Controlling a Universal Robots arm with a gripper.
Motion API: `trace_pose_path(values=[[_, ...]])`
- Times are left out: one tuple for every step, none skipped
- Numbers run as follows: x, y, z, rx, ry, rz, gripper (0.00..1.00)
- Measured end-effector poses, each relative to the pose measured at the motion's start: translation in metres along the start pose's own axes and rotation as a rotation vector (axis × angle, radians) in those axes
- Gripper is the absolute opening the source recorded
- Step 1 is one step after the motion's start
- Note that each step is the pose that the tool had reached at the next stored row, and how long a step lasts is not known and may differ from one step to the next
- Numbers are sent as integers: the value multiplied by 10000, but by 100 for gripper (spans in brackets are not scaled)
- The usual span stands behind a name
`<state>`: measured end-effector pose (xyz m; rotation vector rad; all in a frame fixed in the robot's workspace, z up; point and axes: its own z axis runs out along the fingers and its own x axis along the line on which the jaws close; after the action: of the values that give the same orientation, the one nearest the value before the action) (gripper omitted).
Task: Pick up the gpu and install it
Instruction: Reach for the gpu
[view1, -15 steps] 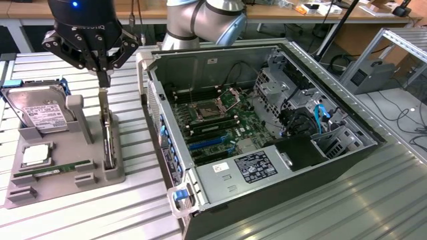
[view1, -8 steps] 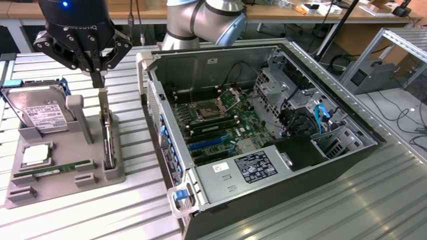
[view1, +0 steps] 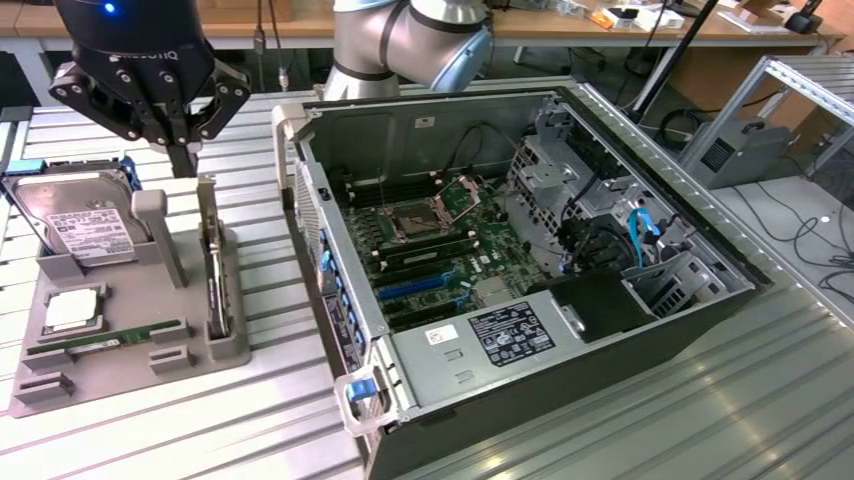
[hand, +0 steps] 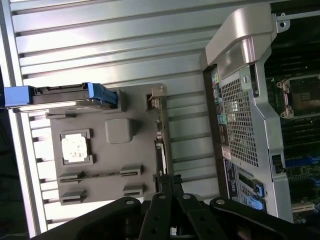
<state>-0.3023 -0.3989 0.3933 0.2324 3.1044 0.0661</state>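
Gpu (view1: 211, 270): thin dark card on edge in grey holder (view1: 134, 370), long axis level; fingers (view1: 180, 150) shut, empty, just above.

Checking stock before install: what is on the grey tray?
On the tray: a hard drive standing upright, a CPU, a RAM stick and the gpu on edge. The tray's walls hide the standing parts' lower edges.

The gpu (view1: 211, 262) stands upright on its long edge in a slot of the grey holder (view1: 134, 350) on the table (view1: 267, 420); seen nearly edge-on, it is a thin, flat, dark card; in the wrist view the gpu (hand: 159, 135) is a narrow strip with a pale metal bracket at one end
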Motion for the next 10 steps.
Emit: trace_pose_path(values=[[16, -2, 0, 0, 0, 0, 11], [33, -5, -1, 0, 0, 1, 11], [52, -8, -2, 0, 0, 0, 11], [69, -10, -2, 0, 0, 0, 11], [83, -13, -3, 0, 0, 0, 11], [97, -15, -3, 0, 0, 0, 11], [108, -16, -3, 0, 0, 0, 11], [124, -19, -4, 0, -1, 0, 11], [132, -20, -4, 0, 0, 0, 11], [142, -21, -4, 0, 0, 1, 11]])
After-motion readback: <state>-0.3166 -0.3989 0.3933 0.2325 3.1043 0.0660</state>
